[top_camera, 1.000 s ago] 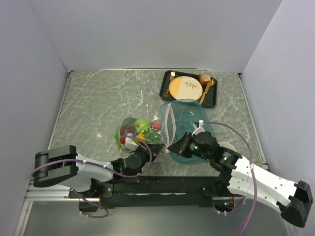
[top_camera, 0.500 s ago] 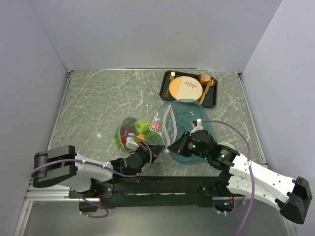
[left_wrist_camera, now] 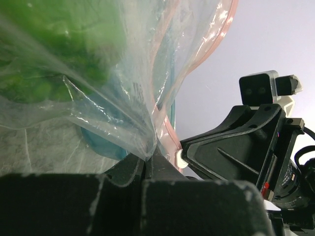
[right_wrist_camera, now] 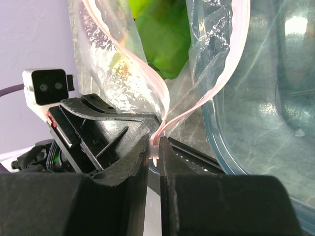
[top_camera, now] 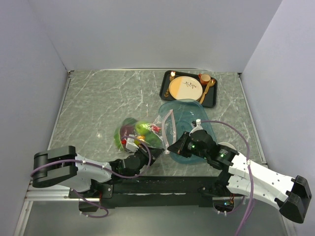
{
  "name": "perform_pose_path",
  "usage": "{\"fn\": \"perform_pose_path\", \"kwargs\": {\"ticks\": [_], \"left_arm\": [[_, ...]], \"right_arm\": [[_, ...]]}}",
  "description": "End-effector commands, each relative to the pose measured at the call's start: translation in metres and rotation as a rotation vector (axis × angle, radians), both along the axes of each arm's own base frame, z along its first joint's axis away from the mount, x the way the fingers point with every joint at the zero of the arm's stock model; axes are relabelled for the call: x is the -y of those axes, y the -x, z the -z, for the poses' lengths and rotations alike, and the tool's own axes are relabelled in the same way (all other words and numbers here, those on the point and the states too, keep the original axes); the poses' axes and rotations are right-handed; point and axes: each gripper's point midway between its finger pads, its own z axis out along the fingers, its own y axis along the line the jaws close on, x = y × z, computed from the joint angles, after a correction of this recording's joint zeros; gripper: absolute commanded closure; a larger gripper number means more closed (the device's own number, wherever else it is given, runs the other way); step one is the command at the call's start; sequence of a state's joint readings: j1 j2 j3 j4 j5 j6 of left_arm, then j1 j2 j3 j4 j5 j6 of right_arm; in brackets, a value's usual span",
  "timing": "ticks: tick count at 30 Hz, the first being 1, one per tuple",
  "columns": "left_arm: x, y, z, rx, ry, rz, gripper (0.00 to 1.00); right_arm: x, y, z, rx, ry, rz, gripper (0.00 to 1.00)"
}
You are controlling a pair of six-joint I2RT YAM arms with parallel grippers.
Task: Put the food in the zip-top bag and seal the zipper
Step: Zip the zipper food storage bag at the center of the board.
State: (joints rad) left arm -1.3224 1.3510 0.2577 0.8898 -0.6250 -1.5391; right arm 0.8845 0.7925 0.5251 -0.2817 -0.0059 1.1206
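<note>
One zip-top bag (top_camera: 145, 130), one teal tray (top_camera: 191, 110).

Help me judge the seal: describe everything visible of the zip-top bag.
The zip-top bag is clear, thin, crinkled plastic with a pale pink zipper along its mouth. Green and red food shows inside. Its mouth end overlaps the teal tray's rim. The zipper's strips gape apart, unsealed. The left end effector pinches the film; the right end effector pinches the zipper's end.

No legible text anywhere; plate (top_camera: 179, 91) centre marking too small to read.
</note>
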Motion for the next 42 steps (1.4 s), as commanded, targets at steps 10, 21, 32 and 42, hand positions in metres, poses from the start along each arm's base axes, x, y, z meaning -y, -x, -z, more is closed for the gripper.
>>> {"fn": "perform_pose_path", "kwargs": {"ticks": [10, 21, 32, 42], "left_arm": [[0.010, 0.010, -0.021, 0.057, 0.034, 0.070, 0.71], [0.023, 0.012, -0.036, 0.077, 0.089, 0.079, 0.54], [0.007, 0.005, -0.048, 0.078, 0.127, 0.017, 0.51], [-0.002, 0.003, -0.049, 0.060, 0.164, -0.017, 0.57]], "right_arm": [[-0.007, -0.009, -0.016, 0.046, -0.088, 0.027, 1.00], [-0.004, -0.005, -0.018, 0.037, -0.090, 0.029, 1.00], [0.001, -0.001, -0.005, 0.009, -0.075, 0.039, 1.00], [0.005, 0.002, -0.001, -0.004, -0.071, 0.050, 1.00]]}}
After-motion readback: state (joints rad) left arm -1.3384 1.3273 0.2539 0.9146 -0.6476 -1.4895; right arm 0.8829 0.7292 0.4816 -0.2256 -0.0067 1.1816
